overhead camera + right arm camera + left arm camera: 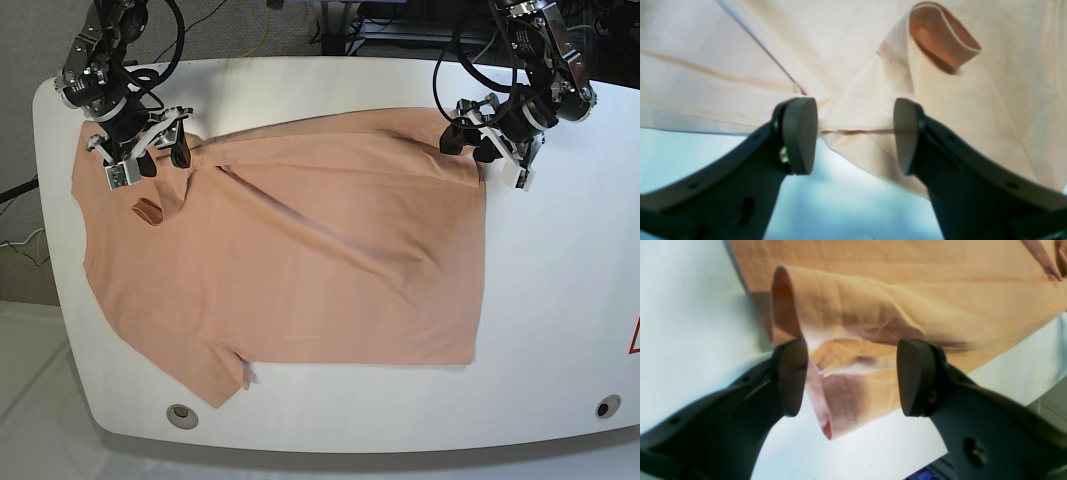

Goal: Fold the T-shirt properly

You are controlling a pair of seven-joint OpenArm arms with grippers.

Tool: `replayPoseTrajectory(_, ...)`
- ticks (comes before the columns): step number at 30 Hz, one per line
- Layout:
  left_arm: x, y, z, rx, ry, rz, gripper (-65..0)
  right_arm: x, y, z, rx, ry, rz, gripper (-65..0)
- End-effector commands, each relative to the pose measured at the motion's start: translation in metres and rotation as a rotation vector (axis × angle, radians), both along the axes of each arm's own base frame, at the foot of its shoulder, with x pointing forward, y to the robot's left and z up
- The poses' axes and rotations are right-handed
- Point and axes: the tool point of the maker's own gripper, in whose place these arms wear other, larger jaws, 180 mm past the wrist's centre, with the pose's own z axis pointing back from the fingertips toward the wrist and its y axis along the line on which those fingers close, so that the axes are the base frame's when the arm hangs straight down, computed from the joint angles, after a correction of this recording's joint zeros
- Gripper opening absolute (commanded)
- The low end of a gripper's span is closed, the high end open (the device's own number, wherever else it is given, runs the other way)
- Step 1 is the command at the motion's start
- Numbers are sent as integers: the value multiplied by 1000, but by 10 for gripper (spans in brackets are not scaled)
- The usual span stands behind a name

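At the far left we see the right gripper [160, 153], jaws parted over a bunched fold, gripping nothing. The plain peach cotton short-sleeved T-shirt [300, 270] lies spread across the white rounded table [560, 290]. At its far right corner, the left gripper [470, 140] stands part open, a fabric corner loose between its pads.

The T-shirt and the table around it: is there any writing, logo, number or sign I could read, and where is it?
T-shirt: plain, no print or label showing.
Table: no words; a red mark is cut off at the right edge of the base view, unreadable.
Fingers of both arms: no markings legible.
So, no readable text anywhere.
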Motion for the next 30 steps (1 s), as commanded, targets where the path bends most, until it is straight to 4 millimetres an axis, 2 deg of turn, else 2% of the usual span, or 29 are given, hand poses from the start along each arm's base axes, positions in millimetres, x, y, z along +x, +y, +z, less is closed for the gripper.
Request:
replayPoseTrajectory(1,10,2,10,1,-54,12,-252,7,0,13,0,-54,9,-301)
replayPoseTrajectory(10,8,0,4,24,-35,13,-252,8,0,14,0,-56,9,-301)
replayPoseTrajectory(20,5,-22,-8,11,-9,-36,-252,8,0,14,0,-56,9,-301)
replayPoseTrajectory(25,0,-24,-20,-9,31,-32,-252,8,0,14,0,-56,9,-301)
replayPoseTrajectory(30,-1,-24,-21,-10,34,-30,-252,8,-1,14,0,-56,8,-301)
